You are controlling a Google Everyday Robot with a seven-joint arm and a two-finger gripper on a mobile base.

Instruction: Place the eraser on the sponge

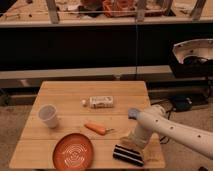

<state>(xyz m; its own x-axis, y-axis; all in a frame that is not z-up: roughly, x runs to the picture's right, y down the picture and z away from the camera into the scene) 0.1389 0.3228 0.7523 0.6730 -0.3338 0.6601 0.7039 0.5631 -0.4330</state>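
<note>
The eraser, a flat black block with thin white stripes, lies near the table's front edge, right of the orange plate. My gripper is at the end of the white arm, which reaches in from the right. It hangs right over the eraser's back edge, touching it or nearly so. The sponge, a small light-blue pad, lies at the table's right side just behind the arm, which partly covers it.
On the wooden table are a white cup at the left, an orange plate at the front, a carrot in the middle and a white printed bottle further back. A dark shelf runs behind the table.
</note>
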